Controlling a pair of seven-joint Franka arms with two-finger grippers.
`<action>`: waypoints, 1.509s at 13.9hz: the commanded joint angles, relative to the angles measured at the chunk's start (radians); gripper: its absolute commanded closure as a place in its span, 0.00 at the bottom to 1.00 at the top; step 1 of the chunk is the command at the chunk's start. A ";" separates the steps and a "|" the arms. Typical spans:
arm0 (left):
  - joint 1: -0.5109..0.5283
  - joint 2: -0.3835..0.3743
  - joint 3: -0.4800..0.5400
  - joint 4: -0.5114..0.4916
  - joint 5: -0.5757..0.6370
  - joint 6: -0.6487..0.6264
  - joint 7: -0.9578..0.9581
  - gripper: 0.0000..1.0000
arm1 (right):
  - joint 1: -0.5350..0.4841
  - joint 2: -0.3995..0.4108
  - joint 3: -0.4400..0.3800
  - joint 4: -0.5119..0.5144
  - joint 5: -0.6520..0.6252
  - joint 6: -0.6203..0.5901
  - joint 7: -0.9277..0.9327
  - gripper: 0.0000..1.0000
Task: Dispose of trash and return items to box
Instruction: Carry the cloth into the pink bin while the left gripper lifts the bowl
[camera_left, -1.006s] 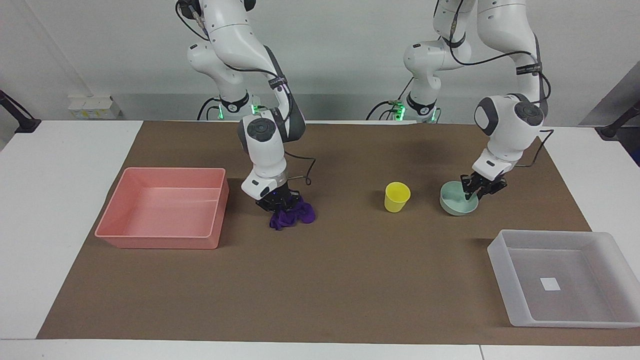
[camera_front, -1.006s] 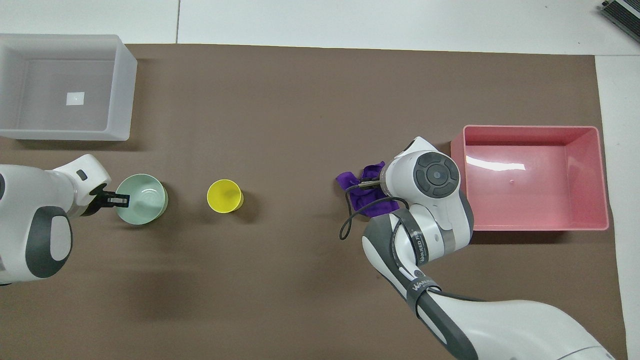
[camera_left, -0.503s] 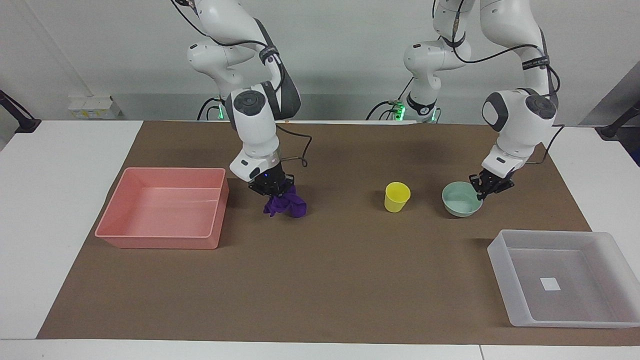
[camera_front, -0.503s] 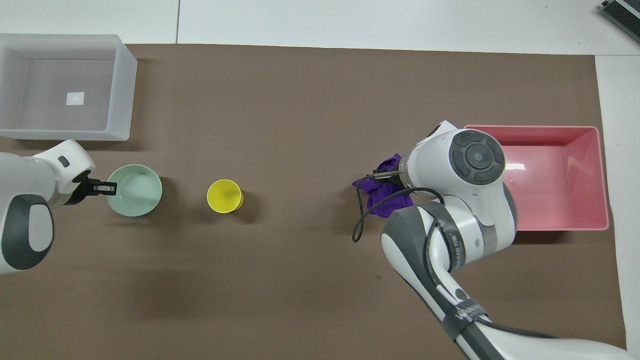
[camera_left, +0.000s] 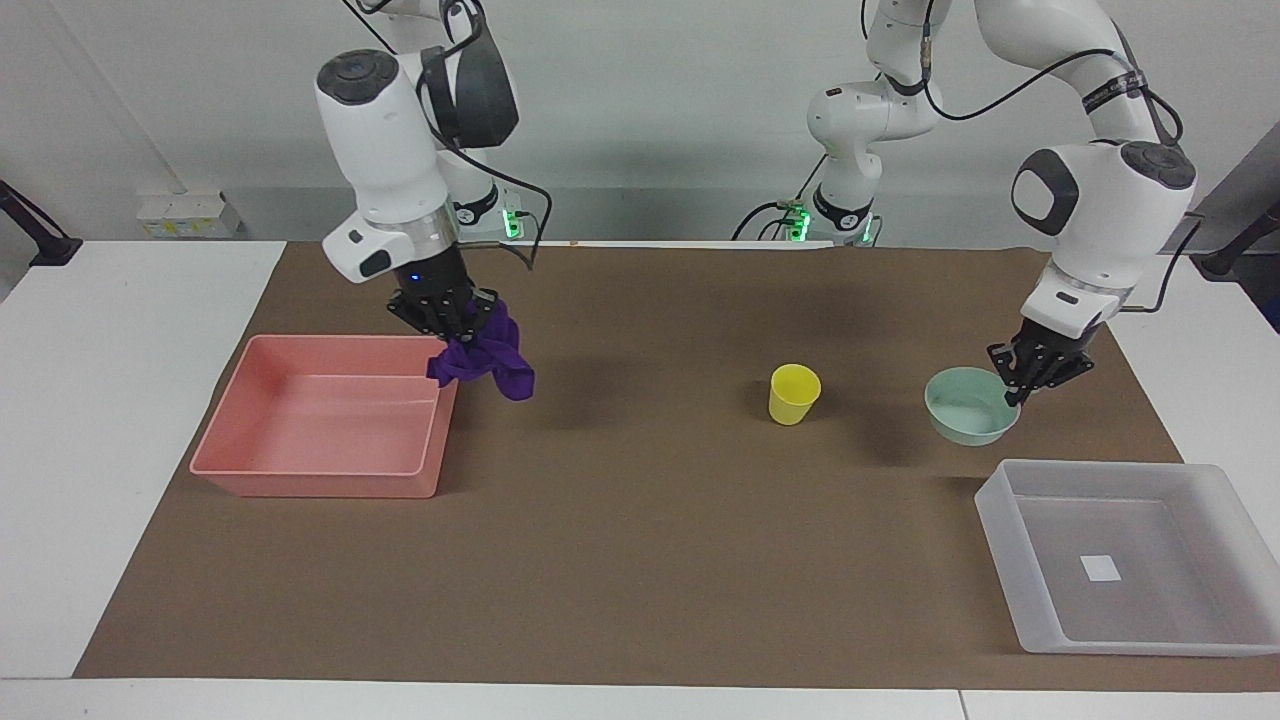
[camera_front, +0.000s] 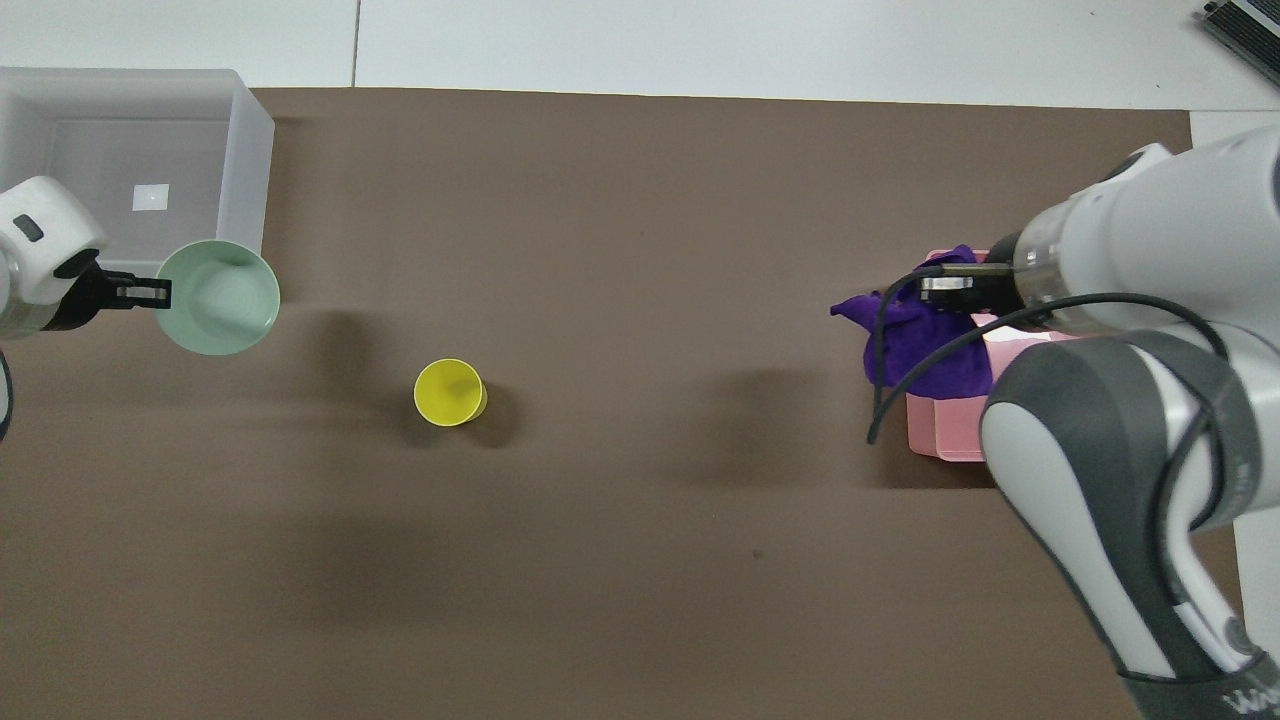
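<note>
The right gripper (camera_left: 447, 316), clamped on the purple cloth wad (camera_left: 484, 360), hangs over the pink tray's (camera_left: 250, 465) edge, while the left gripper (camera_left: 1035, 368) pinches the raised mint-green bowl's (camera_left: 968, 406) rim.

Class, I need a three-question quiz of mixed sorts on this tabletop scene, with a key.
1. True or false: the purple cloth lies on the brown mat.
2. Which thing does the left gripper hold? A) yellow cup B) mint-green bowl C) nothing
3. Fill in: the right gripper carries the cloth over the wall of the ____ tray.

Key: 1 false, it hangs in the air; 2 B, by its rim; 3 pink.
</note>
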 joint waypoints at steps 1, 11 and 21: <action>0.036 0.115 -0.005 0.160 -0.013 -0.011 0.007 1.00 | -0.114 0.004 0.010 -0.010 -0.023 0.022 -0.111 1.00; 0.101 0.606 -0.003 0.771 -0.006 -0.010 0.003 1.00 | -0.322 0.085 0.010 -0.370 -0.021 0.451 -0.347 1.00; 0.121 0.541 0.001 0.562 0.082 0.017 0.015 0.01 | -0.311 0.092 0.022 -0.352 -0.020 0.489 -0.294 0.00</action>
